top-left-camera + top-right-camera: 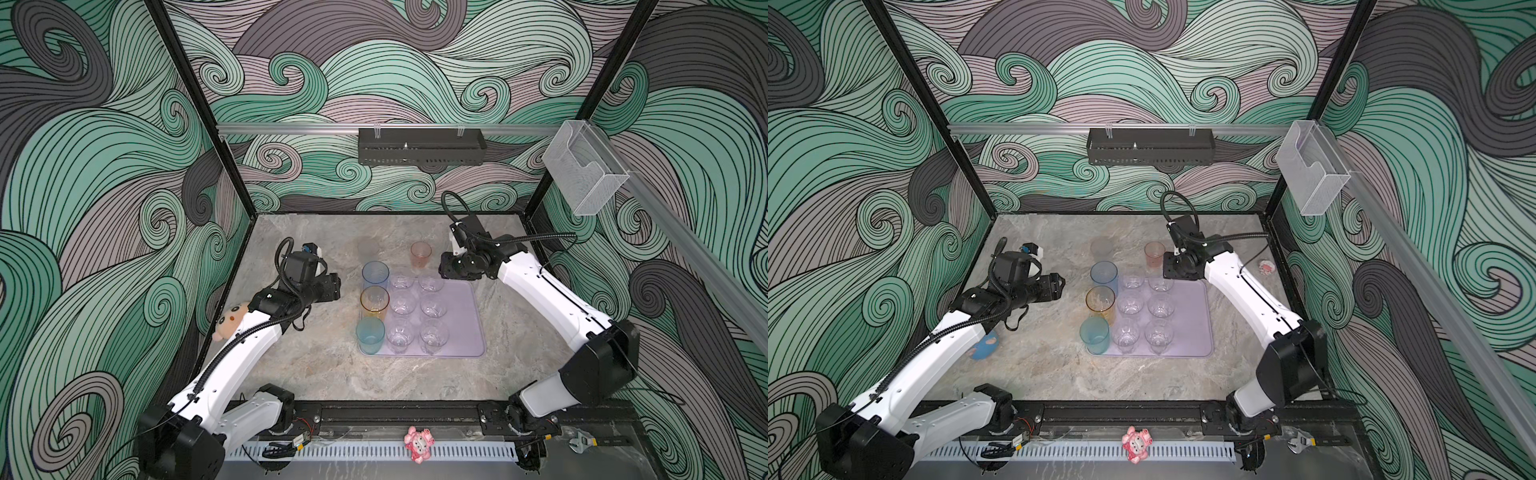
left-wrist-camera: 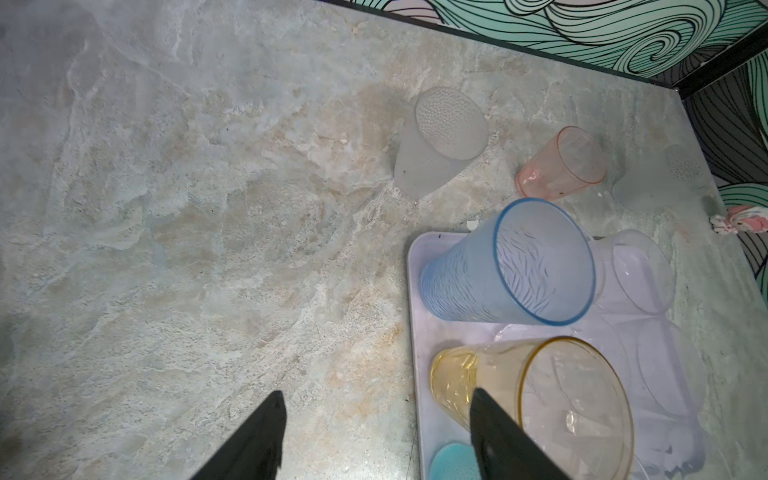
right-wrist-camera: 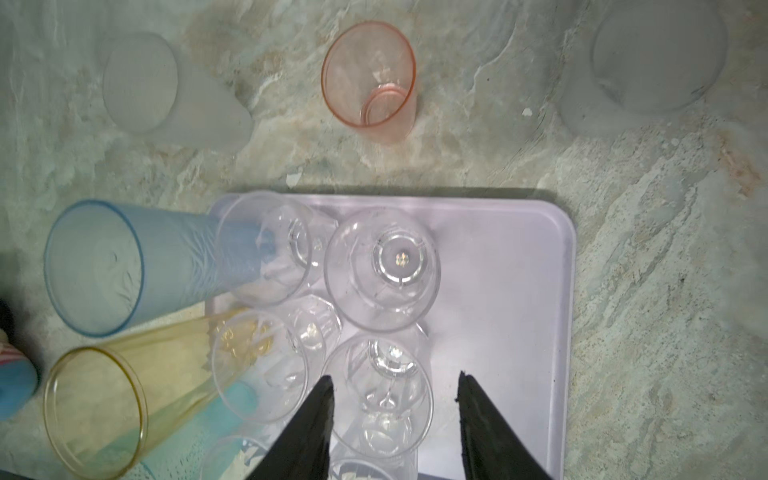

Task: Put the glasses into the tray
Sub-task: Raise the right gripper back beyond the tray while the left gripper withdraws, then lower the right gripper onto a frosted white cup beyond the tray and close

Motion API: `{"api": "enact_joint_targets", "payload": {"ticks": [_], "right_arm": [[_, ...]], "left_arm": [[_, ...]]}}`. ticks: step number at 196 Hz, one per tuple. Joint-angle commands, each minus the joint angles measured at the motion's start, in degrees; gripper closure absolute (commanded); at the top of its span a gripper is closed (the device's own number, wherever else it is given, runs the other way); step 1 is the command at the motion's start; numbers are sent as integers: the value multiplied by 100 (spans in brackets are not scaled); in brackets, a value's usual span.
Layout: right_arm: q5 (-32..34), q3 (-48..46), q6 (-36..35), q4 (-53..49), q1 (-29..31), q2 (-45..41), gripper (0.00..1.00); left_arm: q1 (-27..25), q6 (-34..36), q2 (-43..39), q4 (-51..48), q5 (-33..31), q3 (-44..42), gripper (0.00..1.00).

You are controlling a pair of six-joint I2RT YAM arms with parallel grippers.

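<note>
The lilac tray (image 1: 465, 324) lies mid-table. Along its left side stand a tall blue tumbler (image 1: 375, 274), an amber one (image 1: 375, 300) and a teal one (image 1: 370, 334), with several small clear tumblers (image 1: 432, 307) beside them. Behind the tray, on the table, stand a pink tumbler (image 1: 421, 253) and a frosted grey one (image 1: 368, 248). Another frosted tumbler (image 3: 648, 62) shows in the right wrist view. My left gripper (image 2: 376, 399) hangs open and empty left of the tray. Above the tray's far right part, my right gripper (image 3: 395, 382) is open over a clear tumbler (image 3: 378, 399).
A plush toy (image 1: 226, 322) lies under the left arm, and a small pink toy (image 1: 1265, 266) lies near the right wall. A black basket (image 1: 419, 145) hangs on the back wall, a silver-white mesh box (image 1: 586, 170) on the right rail. A pink figure (image 1: 417, 444) sits on the front rail.
</note>
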Motion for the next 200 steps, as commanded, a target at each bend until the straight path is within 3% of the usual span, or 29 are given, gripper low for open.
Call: {"api": "enact_joint_targets", "payload": {"ticks": [1, 23, 62, 96, 135, 200], "right_arm": [[30, 275, -30, 171, -322, 162, 50], [-167, 437, 224, 421, -540, 434, 49], [-555, 1082, 537, 721, -371, 1350, 48], [-669, 2277, 393, 460, 1, 2405, 47], [-834, 3664, 132, 264, 487, 3561, 43], [-1148, 5975, -29, -255, 766, 5433, 41]], "left_arm": [[249, -127, 193, 136, 529, 110, 28], [429, -157, 371, 162, 671, 71, 28], [458, -395, 657, 468, 923, -25, 29], [463, -437, 1044, 323, 1298, 147, 29], [462, -457, 1169, 366, 1270, 90, 28], [475, -380, 1158, 340, 1181, 48, 25]]}}
